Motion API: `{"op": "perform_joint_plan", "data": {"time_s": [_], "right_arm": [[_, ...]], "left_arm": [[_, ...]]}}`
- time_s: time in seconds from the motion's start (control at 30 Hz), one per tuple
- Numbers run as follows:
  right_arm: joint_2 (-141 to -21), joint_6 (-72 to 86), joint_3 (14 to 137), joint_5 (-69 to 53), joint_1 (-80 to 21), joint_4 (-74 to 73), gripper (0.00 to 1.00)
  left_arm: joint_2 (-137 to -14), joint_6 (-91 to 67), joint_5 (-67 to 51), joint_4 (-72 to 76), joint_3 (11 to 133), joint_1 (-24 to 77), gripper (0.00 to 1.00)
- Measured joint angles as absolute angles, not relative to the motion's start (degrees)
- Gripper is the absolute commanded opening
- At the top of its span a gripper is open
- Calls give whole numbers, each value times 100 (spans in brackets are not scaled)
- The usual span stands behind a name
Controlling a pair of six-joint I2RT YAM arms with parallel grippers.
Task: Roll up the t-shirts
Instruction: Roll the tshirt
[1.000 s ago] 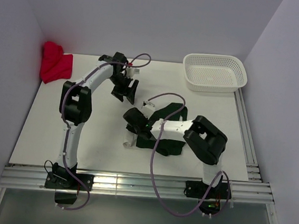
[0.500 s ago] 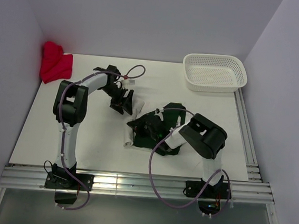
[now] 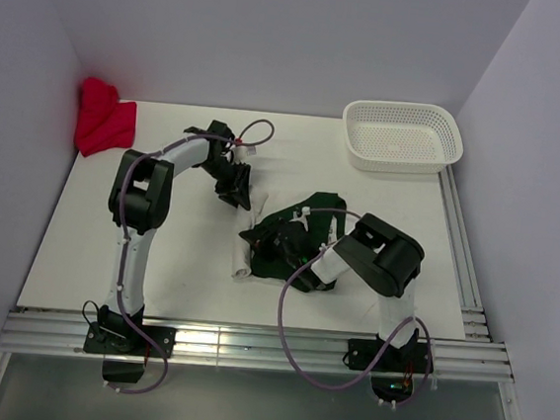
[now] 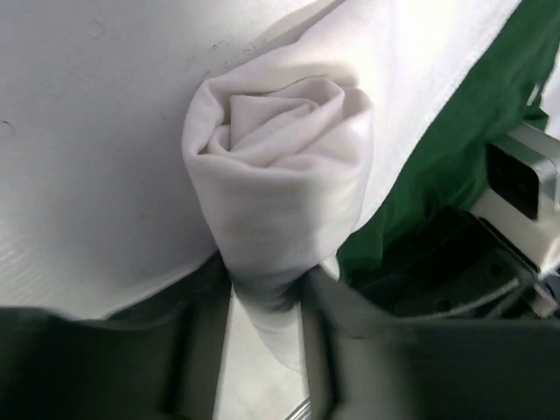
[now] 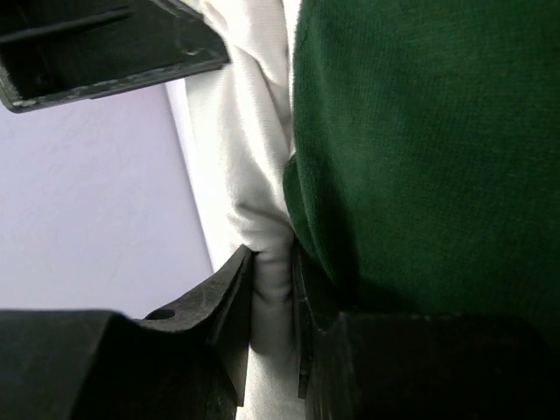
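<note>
The white t-shirt [image 4: 280, 166] lies rolled into a tight tube in the middle of the table, one end [image 3: 241, 263] poking out toward the near side. The dark green t-shirt [image 3: 322, 204] lies crumpled right beside it and partly over it [image 5: 420, 131]. My left gripper [image 4: 267, 296] is shut on the far end of the white roll, and the cloth narrows between its fingers [image 3: 237, 194]. Lower on the same roll, my right gripper [image 5: 273, 284] is shut on a fold of white cloth, with the green shirt pressed against its right finger [image 3: 257, 240].
A white perforated basket [image 3: 403, 136] stands at the back right. A bright red cloth bundle [image 3: 103, 119] lies in the back left corner by the wall. Metal rails [image 3: 247, 346] run along the near table edge by the arm bases.
My left gripper has come down from the back toward the middle and closed on the end of the white roll. The right arm has turned at the wrist over the green shirt.
</note>
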State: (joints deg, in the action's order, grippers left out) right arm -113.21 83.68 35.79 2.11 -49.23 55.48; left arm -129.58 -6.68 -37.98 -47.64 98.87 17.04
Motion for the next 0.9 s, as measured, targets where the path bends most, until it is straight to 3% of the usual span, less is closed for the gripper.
{"op": "perform_joint_plan", "data": {"time_s": [0.1,0.27,0.6,0.9], "right_arm": [[-11115,8230,3723,353,-4963,4971,38],[-10523,7817,4480,1142,-5301,2742,52],[-10827,7299,7627,2943,-6125,-2217,57],[-11878,7098,9286,3629,-6292,-4342,57]], "left_arm": [[-12960,-757,-3461,-4912,10027,1835,27],[-12960,-781,-2829,-5175,10280,2067,27],[-12949,-762,-2088,-5408,10506,2357,28],[-12949,-755,-1708,-5520,10615,2499,28]]}}
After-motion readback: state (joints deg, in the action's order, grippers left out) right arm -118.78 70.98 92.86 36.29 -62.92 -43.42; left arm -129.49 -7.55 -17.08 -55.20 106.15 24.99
